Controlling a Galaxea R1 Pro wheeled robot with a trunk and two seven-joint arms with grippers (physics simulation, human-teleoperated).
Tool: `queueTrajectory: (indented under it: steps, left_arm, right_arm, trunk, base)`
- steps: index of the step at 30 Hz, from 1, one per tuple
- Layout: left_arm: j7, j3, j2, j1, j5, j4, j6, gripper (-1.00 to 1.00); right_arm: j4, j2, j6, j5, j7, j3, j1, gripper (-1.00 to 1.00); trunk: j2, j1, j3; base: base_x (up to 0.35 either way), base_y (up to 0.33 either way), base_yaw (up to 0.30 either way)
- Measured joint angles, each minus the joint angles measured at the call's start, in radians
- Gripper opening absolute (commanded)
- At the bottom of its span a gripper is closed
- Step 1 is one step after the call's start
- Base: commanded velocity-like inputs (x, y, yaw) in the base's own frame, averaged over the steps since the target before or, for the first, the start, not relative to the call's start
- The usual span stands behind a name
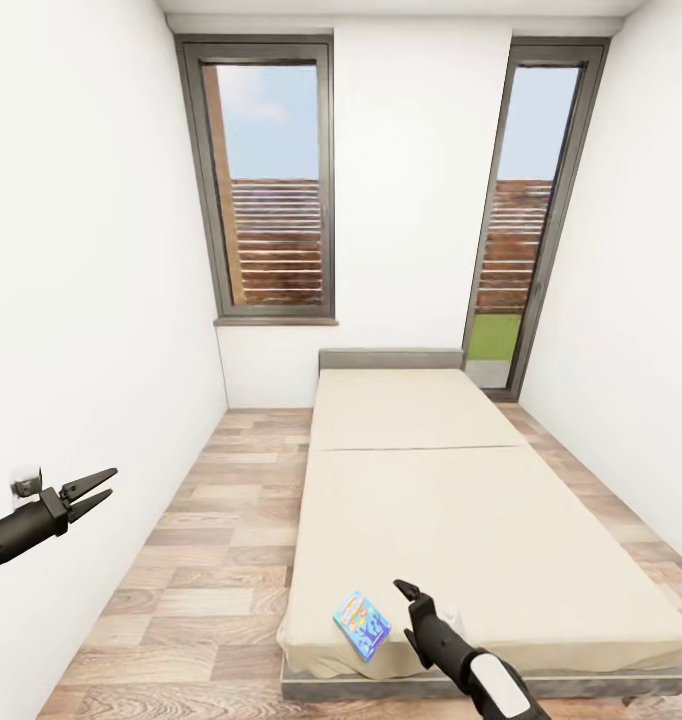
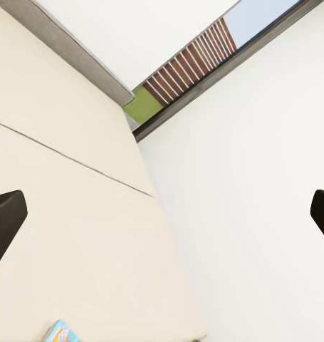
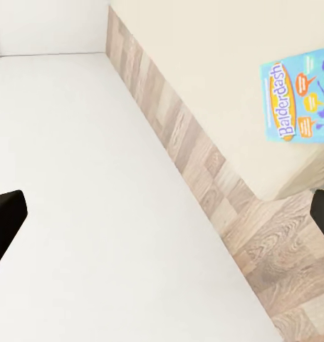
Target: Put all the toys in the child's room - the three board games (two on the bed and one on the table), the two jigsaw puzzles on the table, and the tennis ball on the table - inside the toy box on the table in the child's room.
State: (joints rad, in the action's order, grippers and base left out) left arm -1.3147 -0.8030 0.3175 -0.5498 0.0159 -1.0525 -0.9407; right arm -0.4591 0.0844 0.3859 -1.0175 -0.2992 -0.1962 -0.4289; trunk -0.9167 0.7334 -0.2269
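bed [image 1: 461, 500] | light-blue board game [image 1: 362, 624] at foot corner (flat) | left gripper [image 1: 93, 487], right gripper [image 1: 413, 610] both spread

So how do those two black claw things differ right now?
The left gripper is raised over the wooden floor beside the white wall; the right gripper sits low over the bed's near corner, next to the light-blue board game. The left points rightward, the right points leftward and ahead, toward the white wall. Both have their jaws open and hold nothing.
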Motion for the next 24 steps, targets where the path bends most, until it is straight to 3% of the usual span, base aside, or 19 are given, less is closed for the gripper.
queueTrajectory:
  steps: [4,8,24]
  left_arm:
    - [0.0,0.001,0.0,0.0,0.0,0.0,0.001,1.0]
    - [0.001,0.0,0.0,0.0,0.0,0.0,0.001,1.0]
    - [0.001,0.016,-0.004,0.0,0.0,0.0,0.003,1.0]
  right_arm:
    - [0.008,0.0,0.001,-0.057,0.001,0.001,0.0,1.0]
    - [0.013,0.0,-0.003,-0.082,0.001,0.002,0.0,1.0]
    - [0.019,-0.003,-0.02,-0.088,0.0,0.002,0.001,1.0]
  trunk:
    - [-0.028,0.015,-0.013]
    - [-0.056,0.031,-0.025]
    - [-0.168,0.092,-0.075]
  base:
    - [0.0,0.0,0.0]
    - [0.0,0.0,0.0]
    - [0.0,0.0,0.0]
